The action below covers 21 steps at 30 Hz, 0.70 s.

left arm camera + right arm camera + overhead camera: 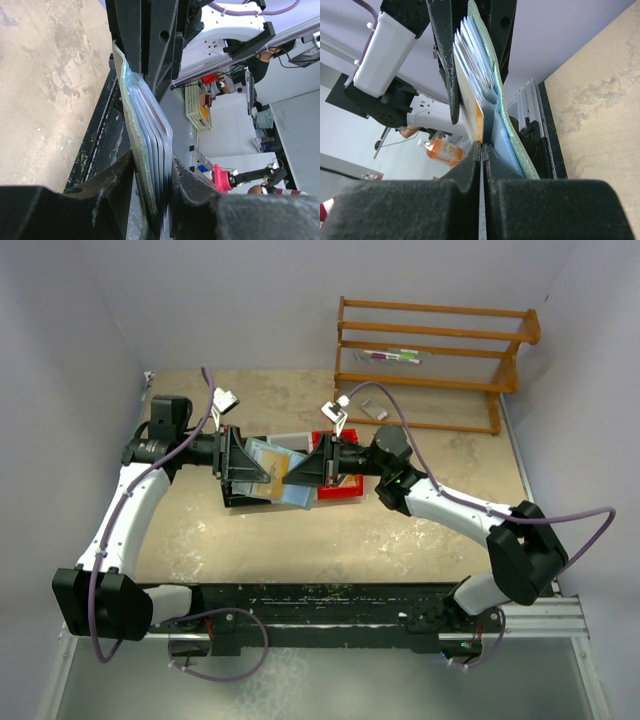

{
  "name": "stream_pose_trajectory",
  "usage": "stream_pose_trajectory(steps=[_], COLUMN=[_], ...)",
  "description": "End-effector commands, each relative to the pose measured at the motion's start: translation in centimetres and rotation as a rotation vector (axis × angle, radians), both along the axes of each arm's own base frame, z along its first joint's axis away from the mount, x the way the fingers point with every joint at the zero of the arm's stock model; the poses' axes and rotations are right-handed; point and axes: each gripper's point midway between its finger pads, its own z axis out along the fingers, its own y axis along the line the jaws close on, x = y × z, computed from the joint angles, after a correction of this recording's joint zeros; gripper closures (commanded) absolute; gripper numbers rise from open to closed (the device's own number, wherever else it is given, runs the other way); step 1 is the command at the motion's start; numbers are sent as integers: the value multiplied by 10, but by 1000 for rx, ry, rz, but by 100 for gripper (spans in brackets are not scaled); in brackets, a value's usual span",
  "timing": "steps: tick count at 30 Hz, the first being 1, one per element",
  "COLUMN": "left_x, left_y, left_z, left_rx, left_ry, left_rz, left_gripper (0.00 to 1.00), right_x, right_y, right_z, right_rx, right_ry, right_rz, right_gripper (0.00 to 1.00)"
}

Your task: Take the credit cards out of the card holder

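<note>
My top camera looks down from above and behind both arm bases (100, 600). Each wrist camera peers close along its own fingers (112, 192), facing the other. All three share the card holder (268, 465).

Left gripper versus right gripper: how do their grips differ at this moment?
The left gripper clamps the whole grey-green card holder, jaws spread by its thickness. The right gripper pinches one thin card with an orange mark, jaws nearly touching. Both are shut, facing each other.
</note>
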Motion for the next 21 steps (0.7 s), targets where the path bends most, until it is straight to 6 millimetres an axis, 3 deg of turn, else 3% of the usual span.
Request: stream_pose_trajectory(steps=[1, 3, 5, 9, 11, 14, 17, 21], left_x=[-23, -22, -21, -18, -17, -12, -10, -10], left_y=[1, 1, 1, 0, 0, 0, 0, 0], left_z=[31, 30, 29, 27, 25, 18, 16, 17], left_rx=[-102, -95, -86, -67, -59, -33, -26, -29], left_ry=[-72, -75, -78, -78, -77, -72, -64, -66], left_rz=[-113, -105, -95, -75, -67, -40, -35, -38], left_gripper=[67, 69, 70, 74, 76, 76, 74, 72], right_x=[-8, -3, 2, 6, 6, 5, 3, -5], right_y=[-3, -2, 0, 4, 6, 8, 8, 2], right_z=[3, 7, 14, 18, 20, 22, 18, 11], right_rx=[10, 17, 38, 64, 71, 86, 81, 79], right_ry=[-22, -31, -46, -39, -37, -37, -26, -9], right_rz=[5, -12, -36, -35, -33, -23, -9, 25], right_gripper=[100, 100, 87, 72, 70, 77, 99, 100])
